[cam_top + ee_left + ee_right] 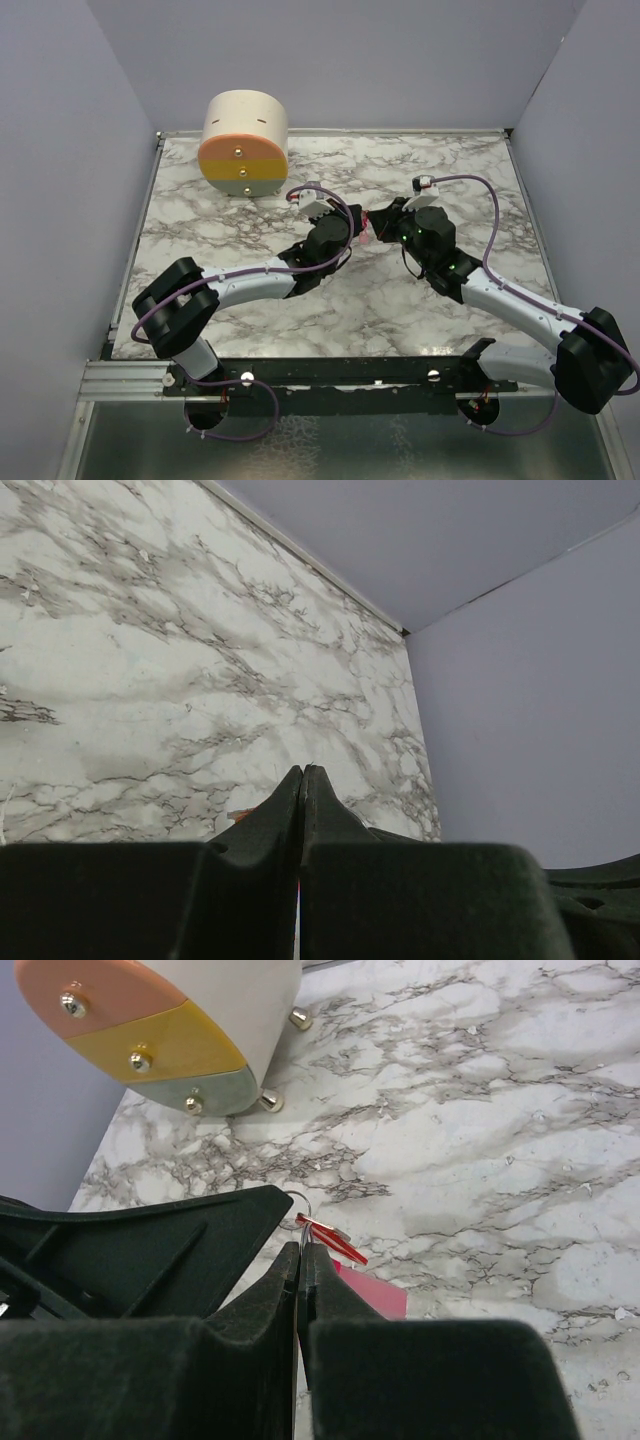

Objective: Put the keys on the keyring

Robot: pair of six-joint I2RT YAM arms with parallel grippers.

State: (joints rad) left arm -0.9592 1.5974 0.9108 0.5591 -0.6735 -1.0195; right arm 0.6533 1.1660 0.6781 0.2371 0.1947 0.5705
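Right pincer [302,1260] — fully closed, nipping the thin wire of the keyring [368,1292] at its tips, pink strip just right of them. Red key [332,1240] sits immediately ahead, touching the ring. Left pincer [303,778] — fully closed; contents cannot be told.

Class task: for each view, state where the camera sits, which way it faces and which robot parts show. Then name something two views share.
Top external: above, behind the bases, looking down on the marble table; both arms show.
Left wrist: on the left arm, facing the table's far corner; shut left gripper shows.
Right wrist: facing the drawer unit; right gripper, shut on the keyring, shows.
Shared: top and right wrist both show the drawer unit.
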